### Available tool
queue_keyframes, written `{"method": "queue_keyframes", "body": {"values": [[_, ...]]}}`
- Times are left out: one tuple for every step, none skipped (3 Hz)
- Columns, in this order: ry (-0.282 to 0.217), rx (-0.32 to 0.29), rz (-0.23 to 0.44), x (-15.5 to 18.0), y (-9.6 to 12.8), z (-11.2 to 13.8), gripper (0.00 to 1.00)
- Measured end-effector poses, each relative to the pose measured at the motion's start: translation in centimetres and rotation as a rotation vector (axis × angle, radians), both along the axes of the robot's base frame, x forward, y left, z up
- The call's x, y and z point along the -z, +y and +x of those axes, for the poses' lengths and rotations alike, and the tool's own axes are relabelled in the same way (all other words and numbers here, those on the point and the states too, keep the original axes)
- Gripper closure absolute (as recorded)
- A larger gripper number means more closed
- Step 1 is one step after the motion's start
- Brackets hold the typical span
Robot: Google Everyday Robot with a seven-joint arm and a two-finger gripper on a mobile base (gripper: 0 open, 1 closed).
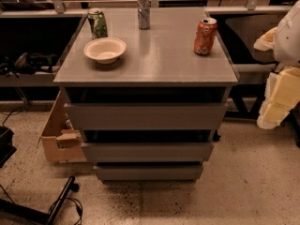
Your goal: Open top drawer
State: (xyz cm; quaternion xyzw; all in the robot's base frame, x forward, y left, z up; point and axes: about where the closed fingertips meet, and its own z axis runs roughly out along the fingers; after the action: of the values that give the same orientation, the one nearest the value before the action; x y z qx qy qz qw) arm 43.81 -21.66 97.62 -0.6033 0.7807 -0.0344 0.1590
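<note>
The top drawer (145,116) is the widest of three plain grey fronts on a grey cabinet in the middle of the camera view. Its flat front sits just under the countertop (159,62), with a dark gap above it. I see none of its interior. Two narrower-looking grey fronts (147,151) lie below it. My gripper (277,102) is the pale yellow part at the right edge, below the white arm (288,36). It is to the right of the cabinet, higher than the countertop, and does not touch it.
On the countertop stand a green can (97,23), a silver can (144,11), an orange can (205,35) and a white bowl (105,49). A cardboard box (58,137) leans at the cabinet's left. Cables and a black stand (56,205) lie on the floor at lower left.
</note>
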Motion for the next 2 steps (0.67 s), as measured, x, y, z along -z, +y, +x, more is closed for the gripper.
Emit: {"method": "queue_keyframes", "body": {"values": [[0.000, 0.000, 0.000, 0.0, 0.0, 0.0, 0.00], [0.019, -0.006, 0.006, 2.1, 0.6, -0.6, 0.00]]}}
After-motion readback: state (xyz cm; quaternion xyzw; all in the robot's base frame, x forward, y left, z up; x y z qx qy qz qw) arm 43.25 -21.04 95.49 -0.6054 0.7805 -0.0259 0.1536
